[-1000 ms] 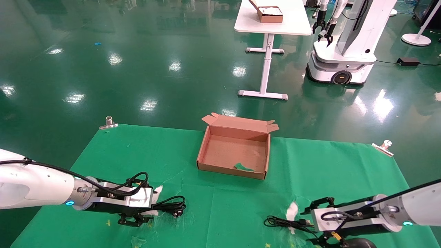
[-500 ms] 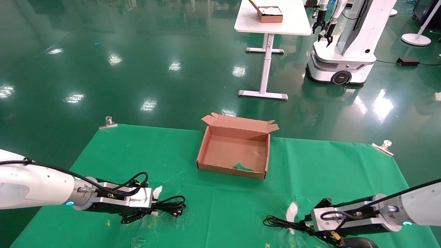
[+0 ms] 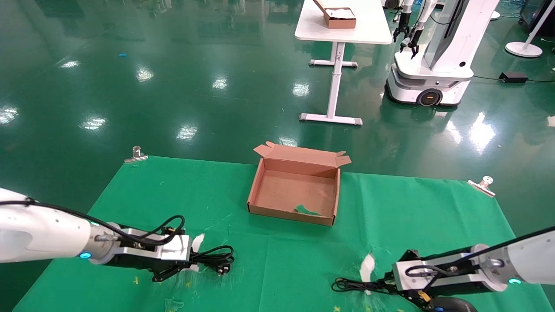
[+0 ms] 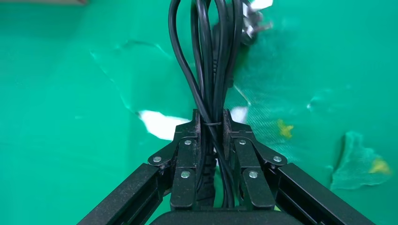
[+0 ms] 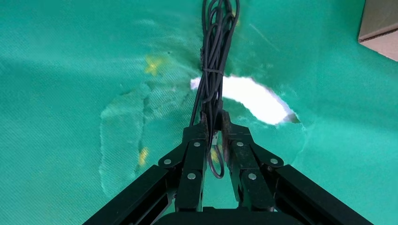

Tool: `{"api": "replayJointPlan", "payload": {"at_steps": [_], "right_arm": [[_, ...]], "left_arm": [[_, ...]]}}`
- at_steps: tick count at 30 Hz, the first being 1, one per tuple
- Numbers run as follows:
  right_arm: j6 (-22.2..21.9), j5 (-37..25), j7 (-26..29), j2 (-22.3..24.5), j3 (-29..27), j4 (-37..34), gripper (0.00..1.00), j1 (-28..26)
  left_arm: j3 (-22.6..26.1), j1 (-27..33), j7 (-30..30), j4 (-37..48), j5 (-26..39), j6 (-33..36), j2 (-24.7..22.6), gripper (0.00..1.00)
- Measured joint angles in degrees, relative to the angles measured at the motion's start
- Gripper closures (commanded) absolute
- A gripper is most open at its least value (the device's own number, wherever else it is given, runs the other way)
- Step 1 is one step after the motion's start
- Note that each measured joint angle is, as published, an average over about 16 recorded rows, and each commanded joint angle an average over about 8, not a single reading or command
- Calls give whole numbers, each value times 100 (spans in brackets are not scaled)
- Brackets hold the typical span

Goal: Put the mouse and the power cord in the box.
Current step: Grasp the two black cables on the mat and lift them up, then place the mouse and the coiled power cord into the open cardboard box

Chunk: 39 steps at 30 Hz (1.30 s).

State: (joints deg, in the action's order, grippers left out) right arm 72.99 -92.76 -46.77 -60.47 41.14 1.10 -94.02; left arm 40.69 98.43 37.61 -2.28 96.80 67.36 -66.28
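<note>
The left gripper [image 4: 210,136] sits low over the green cloth [image 3: 143,190] near the robot's left front, its jaws pinched tight on the bundled power cord [image 4: 209,61], whose loop and pronged plug [image 3: 222,269] trail out toward the middle. The right gripper [image 5: 213,129] is low on the robot's right front, closed on the thin bundled cable [image 5: 213,51] of the mouse [image 3: 451,305] — the mouse body itself lies dark at the near edge, just beside the arm. The box [image 3: 260,208] stands open in the middle of the cloth, well apart from both, with nothing in it but a green scrap [image 3: 305,210].

The risks, as I judge them: the right hold is on cable only, so the mouse would dangle and swing on a lift and might catch the box wall or slip free. The heavy plug could drag on the torn cloth or hang outside the box.

No brand, label or readable writing shows anywhere.
</note>
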Motion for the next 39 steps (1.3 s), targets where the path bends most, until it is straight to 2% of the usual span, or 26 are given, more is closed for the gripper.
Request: {"api": "replayJointPlan", "payload": {"at_steps": [8,14,18,22,26,31,39], "right_arm": [[31,176,91,380,-128,69,100,-431],[35,287,274,561,-211,222,100,-957],[-17,380,406,461,-276,317,100,-1196],[-204,454,479,153,-327,383,100,-1292],[-594,513,491,-308,-367,377,100,-1248],[-1437,554,430,-952,-401,321,100,-1100],[-2565,624,356,-1598,-430,380,100,-959]], "left_arm": [[-408,495,-378,76,-588,435,319,100],[-677,971,-848,122,-972,326,315,100],[-747,1284,-1140,102,-1070,24,116,100],[-779,1551,-1381,65,-1112,-365,-171,100],[-798,1745,-1530,24,-1136,-746,-460,100],[-831,1850,-1556,-13,-1179,-1055,-726,100],[-888,1865,-1474,12,-1263,-1099,-832,100]]}}
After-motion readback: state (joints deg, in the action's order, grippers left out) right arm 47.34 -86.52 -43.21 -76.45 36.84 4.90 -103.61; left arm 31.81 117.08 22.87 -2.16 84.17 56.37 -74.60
